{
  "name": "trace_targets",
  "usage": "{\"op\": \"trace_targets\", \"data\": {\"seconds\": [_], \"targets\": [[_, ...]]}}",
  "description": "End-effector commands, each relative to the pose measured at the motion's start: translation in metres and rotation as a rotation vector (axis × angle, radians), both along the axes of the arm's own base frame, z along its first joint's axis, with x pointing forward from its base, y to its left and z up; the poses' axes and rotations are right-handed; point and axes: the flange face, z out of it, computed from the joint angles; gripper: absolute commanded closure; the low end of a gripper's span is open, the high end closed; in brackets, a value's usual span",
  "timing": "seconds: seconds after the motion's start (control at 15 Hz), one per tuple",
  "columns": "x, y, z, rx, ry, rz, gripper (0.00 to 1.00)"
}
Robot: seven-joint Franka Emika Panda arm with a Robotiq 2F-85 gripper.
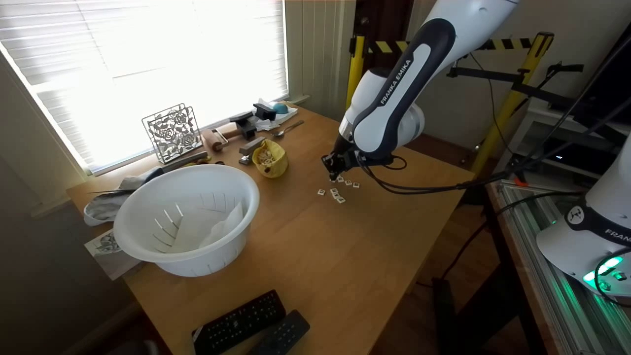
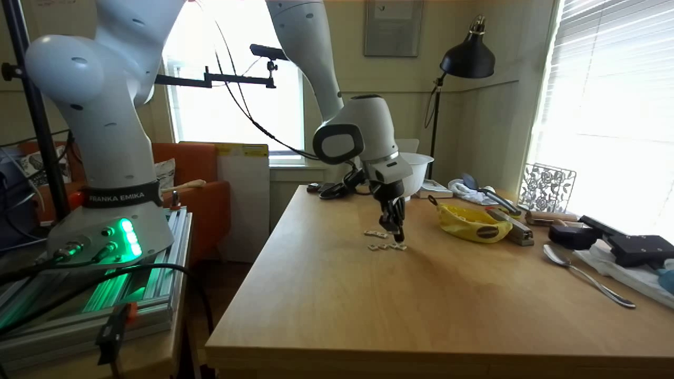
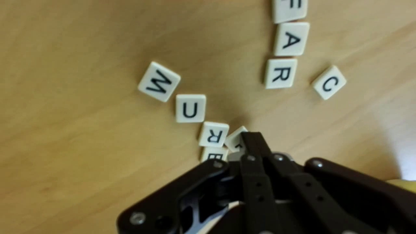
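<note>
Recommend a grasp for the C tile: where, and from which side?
Two opposite side edges of the C tile, coming straight down from above. It lies flat, letter up, so its thin edges look like the only real grip; it sits apart from the nearby R tile, which should leave room. The gripper is shut, so it would need opening first.

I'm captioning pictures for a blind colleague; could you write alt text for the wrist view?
A shut black gripper at the bottom partly hides a white letter tile. Other tiles, including A, U and C, lie scattered on a wooden table.
</note>
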Motion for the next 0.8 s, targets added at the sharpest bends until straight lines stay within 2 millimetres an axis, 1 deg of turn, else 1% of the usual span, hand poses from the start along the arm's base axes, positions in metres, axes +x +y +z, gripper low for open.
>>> {"op": "trace_targets", "data": {"seconds": [0.0,0.13,0.33,0.6,0.73], "targets": [[-0.002,-0.017,-0.004,-0.003,0.003,-0.014,1.00],[-0.002,-0.021,0.004,0.002,-0.007,-0.022,1.00],[0.001,-0.020,0.019,0.005,-0.032,-0.017,1.00],[0.006,-0.006,0.036,0.027,-0.055,0.012,1.00],[0.009,0.004,0.036,0.042,-0.056,0.028,1.00]]}}
